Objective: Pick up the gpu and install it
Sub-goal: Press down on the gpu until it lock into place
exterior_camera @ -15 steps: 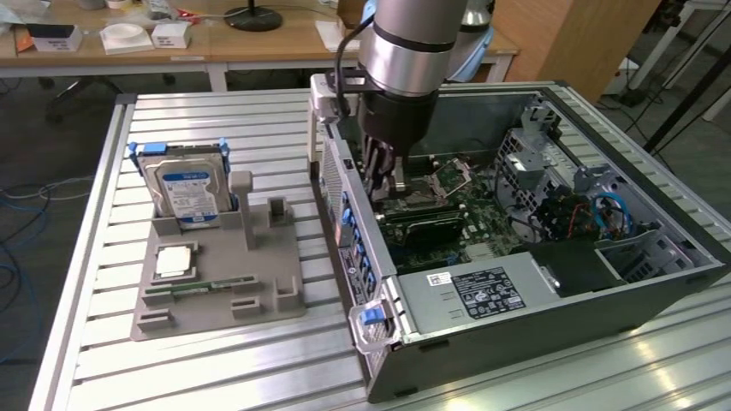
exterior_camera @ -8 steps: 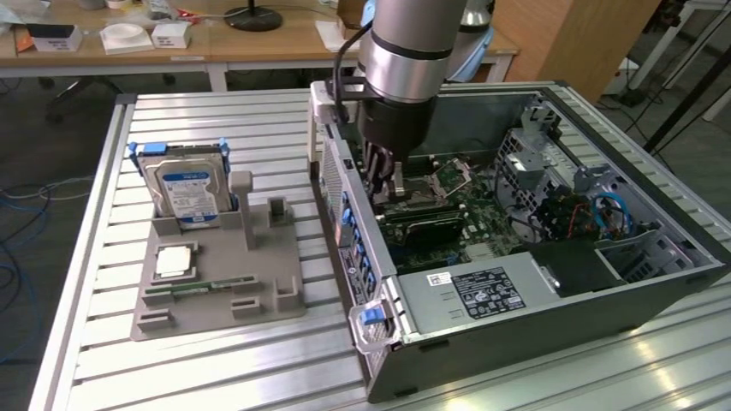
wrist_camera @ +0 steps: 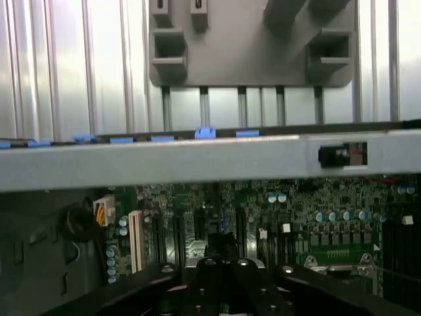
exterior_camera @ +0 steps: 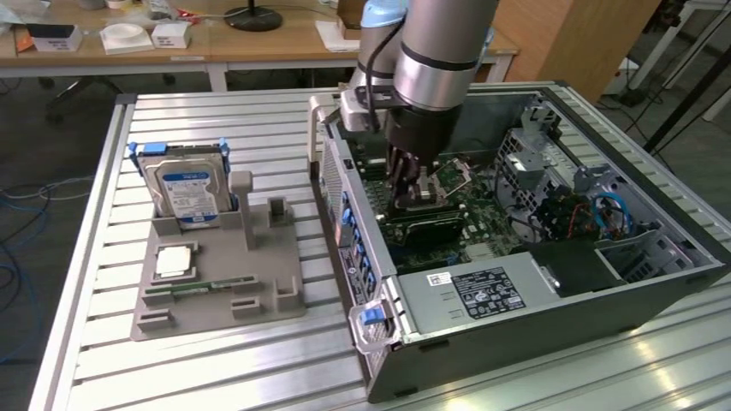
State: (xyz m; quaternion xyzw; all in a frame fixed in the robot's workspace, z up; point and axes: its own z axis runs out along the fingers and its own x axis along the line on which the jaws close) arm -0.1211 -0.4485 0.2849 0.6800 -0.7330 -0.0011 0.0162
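The robot arm reached down into an open computer case point(exterior_camera: 639, 274) lying on a slatted metal worktop point(exterior_camera: 103, 360). Its gripper point(exterior_camera: 413, 190) was low over the green motherboard point(exterior_camera: 440, 227), and the jaws looked clenched, but the arm hid their tips, so whether anything was between them could not be told. The gpu point(exterior_camera: 412, 167) seemed to be a dark card directly beneath the wrist, largely hidden, and whether it was held or sitting in the case could not be told. A grey parts holder point(exterior_camera: 217, 274) with a hard drive point(exterior_camera: 188, 193) stood beside the case.

A silver hard drive point(exterior_camera: 188, 193) stands upright in a grey holder tray point(exterior_camera: 217, 282) beside the open computer case point(exterior_camera: 549, 282).
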